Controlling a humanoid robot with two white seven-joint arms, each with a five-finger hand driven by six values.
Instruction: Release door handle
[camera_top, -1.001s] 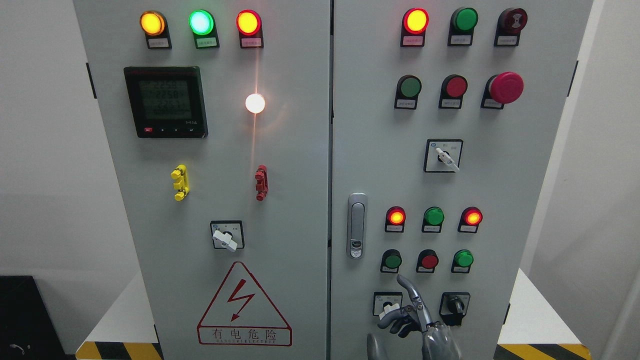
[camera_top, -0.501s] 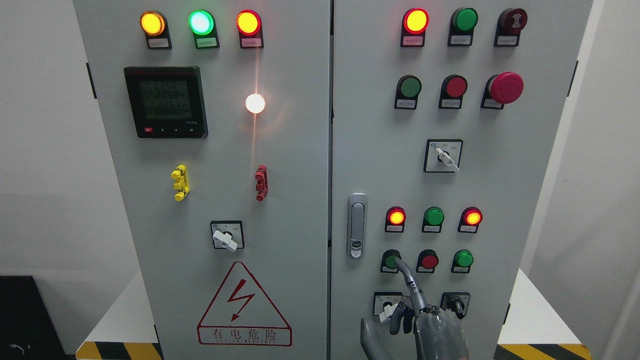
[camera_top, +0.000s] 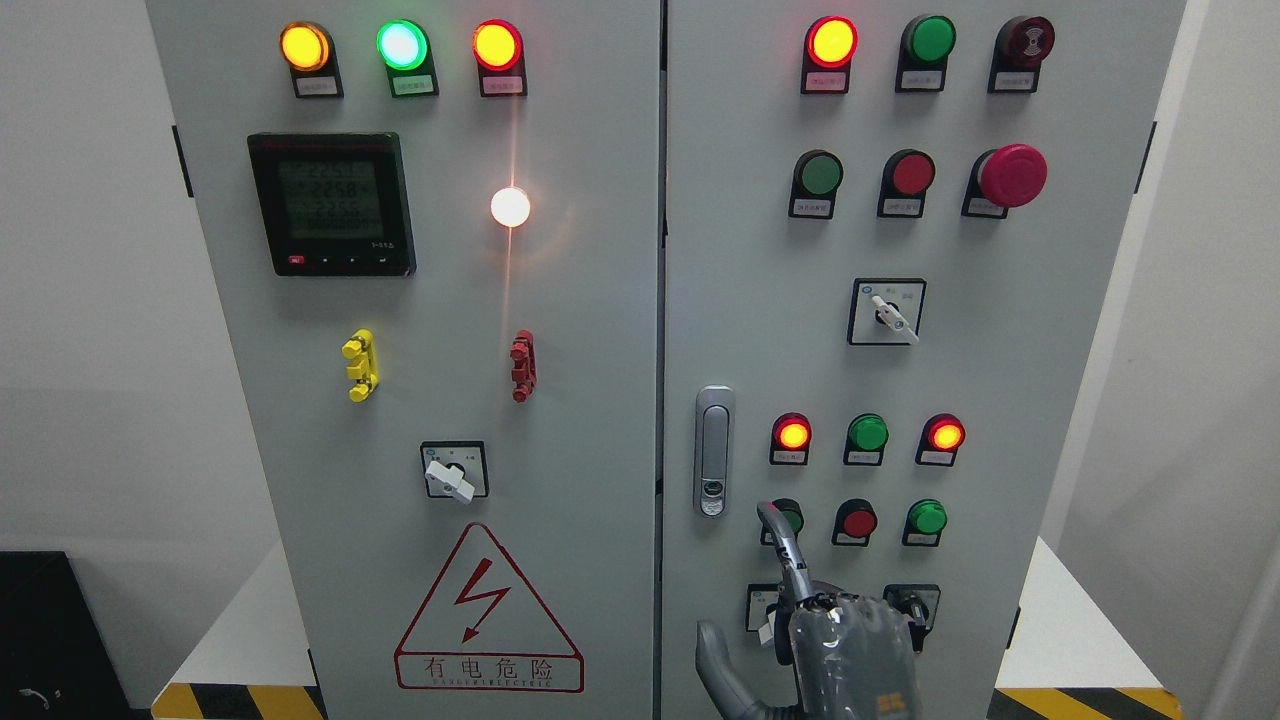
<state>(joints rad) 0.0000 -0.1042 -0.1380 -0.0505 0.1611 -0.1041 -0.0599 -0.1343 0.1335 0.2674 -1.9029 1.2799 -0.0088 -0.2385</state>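
Handle place: the handle (camera_top: 714, 452) sits on the right door (camera_top: 1000, 400), close to its left edge, beside the seam between the two doors
Handle axis: long and narrow, it stands upright, with the keyhole at its lower end
Hand in view: only the right hand (camera_top: 800, 630), at the bottom edge, right of the middle
Hand state: the index finger (camera_top: 783, 550) is stretched upward, the thumb (camera_top: 722, 668) points out to the left, the other fingers are curled in; nothing is between them
Direction from hand: the handle lies up and a little to the left of the hand
Gap: the fingertip is just below and right of the handle's lower end, near it but apart; it overlaps a green button (camera_top: 785, 518)
Contact: the hand does not touch the handle, so I judge the handle is free now
Left hand: not seen
Nearer arm: the right one, the only one near the door
Behind hand: a selector switch (camera_top: 765, 610) is partly hidden by the hand
Next move, my judgement: if the hand must go away, the free way is down and back from the door, away from the buttons
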